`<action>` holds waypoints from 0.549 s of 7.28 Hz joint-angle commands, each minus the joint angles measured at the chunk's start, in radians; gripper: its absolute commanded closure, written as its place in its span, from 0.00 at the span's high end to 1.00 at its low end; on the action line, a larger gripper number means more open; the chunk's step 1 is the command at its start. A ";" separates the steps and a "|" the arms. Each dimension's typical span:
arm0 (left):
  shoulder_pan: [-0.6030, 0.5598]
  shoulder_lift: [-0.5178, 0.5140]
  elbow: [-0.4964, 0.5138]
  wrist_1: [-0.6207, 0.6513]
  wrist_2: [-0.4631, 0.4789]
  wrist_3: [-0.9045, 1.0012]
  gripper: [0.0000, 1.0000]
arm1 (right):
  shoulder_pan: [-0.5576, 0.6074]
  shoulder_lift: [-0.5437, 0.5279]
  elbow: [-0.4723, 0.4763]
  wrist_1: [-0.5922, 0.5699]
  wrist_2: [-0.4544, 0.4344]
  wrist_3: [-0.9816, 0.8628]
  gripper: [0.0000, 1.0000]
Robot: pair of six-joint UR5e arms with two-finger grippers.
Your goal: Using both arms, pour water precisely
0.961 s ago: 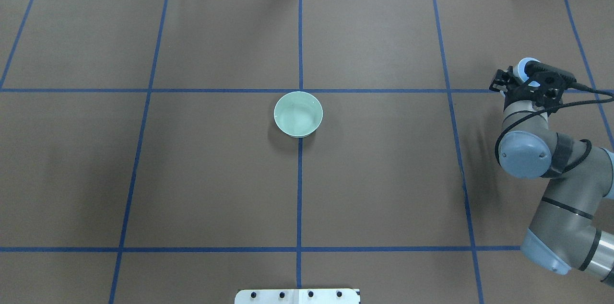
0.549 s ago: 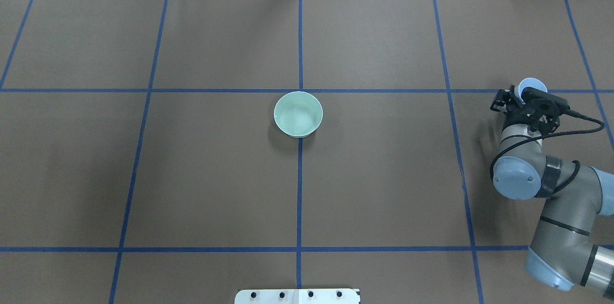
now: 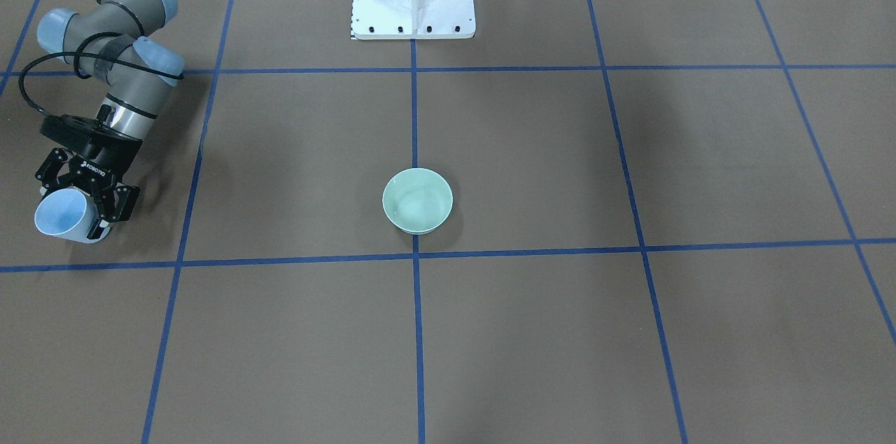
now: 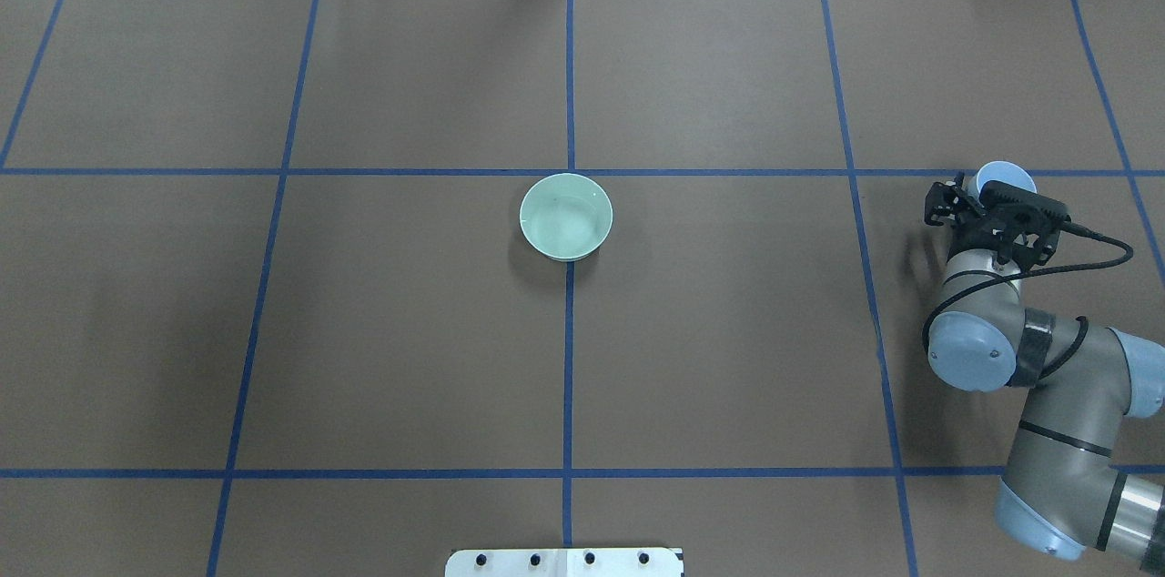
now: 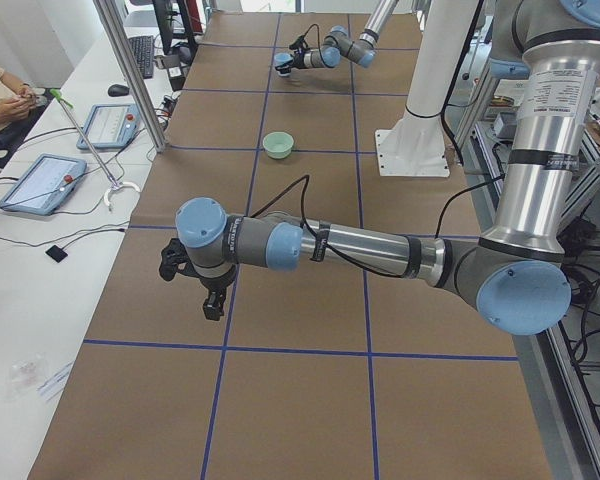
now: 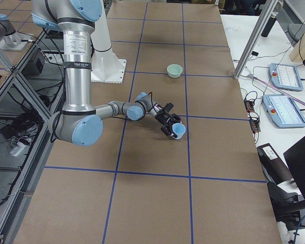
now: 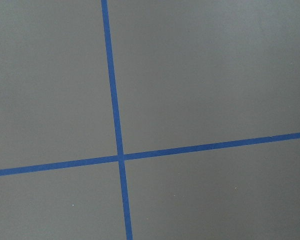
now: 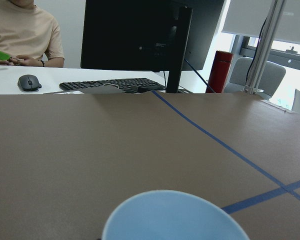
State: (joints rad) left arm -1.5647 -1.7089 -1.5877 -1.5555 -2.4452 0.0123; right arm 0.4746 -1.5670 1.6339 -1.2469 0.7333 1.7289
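Right gripper (image 3: 82, 206): open around a pale blue cup (image 3: 61, 216), standing upright near the table's edge.
Left gripper (image 5: 192, 283): hovering over bare table; fingers' state, cannot tell.
Green bowl (image 4: 566, 217): sitting mid-table, looking empty.

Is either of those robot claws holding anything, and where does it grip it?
The right gripper is open around a pale blue cup, holding nothing. The left gripper shows only in a side view; nothing visible in it.

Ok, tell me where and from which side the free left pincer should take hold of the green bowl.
Grip the green bowl by its rim, from straight above, one finger inside the wall and one outside. It sits upright and open, low and wide, so the thin rim looks like the only narrow part. The side nearest the left pincer seems easiest.
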 commanded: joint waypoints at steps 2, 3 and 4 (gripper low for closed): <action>0.000 0.000 0.000 0.000 0.000 0.000 1.00 | 0.002 -0.002 0.023 0.003 -0.020 -0.008 1.00; 0.000 0.000 0.000 0.000 -0.002 0.000 1.00 | 0.006 -0.017 0.058 0.001 -0.040 -0.008 1.00; 0.000 0.000 0.000 0.000 -0.002 0.000 1.00 | 0.007 -0.066 0.096 0.001 -0.064 -0.008 1.00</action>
State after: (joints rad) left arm -1.5647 -1.7088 -1.5877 -1.5554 -2.4461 0.0123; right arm 0.4793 -1.5911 1.6874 -1.2451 0.6962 1.7220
